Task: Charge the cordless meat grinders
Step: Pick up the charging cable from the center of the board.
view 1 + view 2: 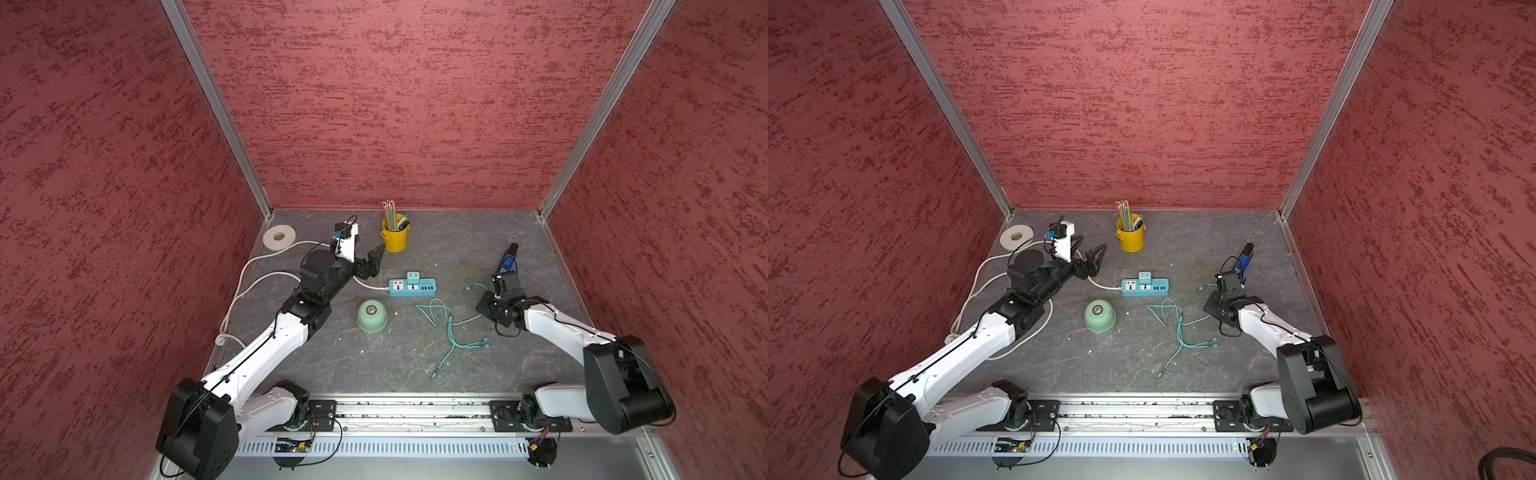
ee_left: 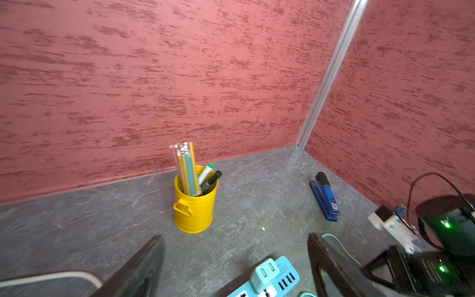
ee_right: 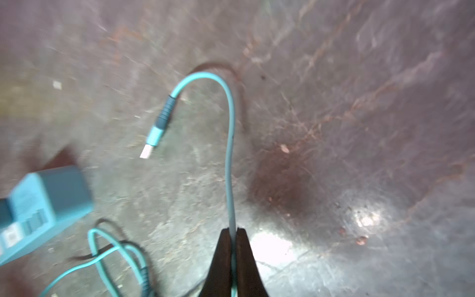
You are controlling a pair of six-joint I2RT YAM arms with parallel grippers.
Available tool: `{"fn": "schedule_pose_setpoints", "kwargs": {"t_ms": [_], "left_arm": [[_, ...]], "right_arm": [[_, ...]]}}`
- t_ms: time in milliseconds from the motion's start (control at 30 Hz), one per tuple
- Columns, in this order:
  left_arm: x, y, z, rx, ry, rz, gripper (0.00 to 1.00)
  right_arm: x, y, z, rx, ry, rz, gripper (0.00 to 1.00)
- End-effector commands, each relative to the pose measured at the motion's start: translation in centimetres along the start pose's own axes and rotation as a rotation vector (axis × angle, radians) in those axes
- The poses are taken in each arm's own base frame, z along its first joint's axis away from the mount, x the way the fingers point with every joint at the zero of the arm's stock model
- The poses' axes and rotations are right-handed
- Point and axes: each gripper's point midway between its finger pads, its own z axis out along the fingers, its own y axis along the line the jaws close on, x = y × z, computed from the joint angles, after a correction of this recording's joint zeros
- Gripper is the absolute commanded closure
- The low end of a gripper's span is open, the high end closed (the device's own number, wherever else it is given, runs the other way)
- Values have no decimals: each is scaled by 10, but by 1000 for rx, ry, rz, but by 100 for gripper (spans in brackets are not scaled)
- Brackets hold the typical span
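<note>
right hand [image 3: 232, 231] on cable [image 3: 229, 154], grey tabletop [image 3: 359, 102]

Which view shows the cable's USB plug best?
The right wrist view: the USB plug is close up, its cable pinched in the shut right gripper. In both top views it is a tiny speck. The left wrist view shows only a cable strand.
</note>
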Motion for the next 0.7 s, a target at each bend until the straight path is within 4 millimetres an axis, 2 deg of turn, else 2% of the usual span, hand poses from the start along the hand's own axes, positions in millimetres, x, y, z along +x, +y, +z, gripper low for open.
{"fn": "schedule_pose_setpoints", "kwargs": {"t_ms": [0,167,300,533,600,667], "left_arm": [[1,-36,13,124,29,128,13],[19,-79,37,265,80,235,13],[29,-102,54,376,103,240,12],[55,-127,81,485,133,270,7],[66,-137,89,485,120,358,6],[76,-140,104,409,90,490,7]], "right_arm": [[-39,38,-32,-147,-149,-109,100],[-67,81,-81,-325,-304,-255,100],[-76,106,-107,-423,-351,-341,100],[-78,139,-139,-568,-330,-382,100],[-77,145,-144,-599,-311,-378,100],[-75,149,-146,-619,-288,-369,100]]}}
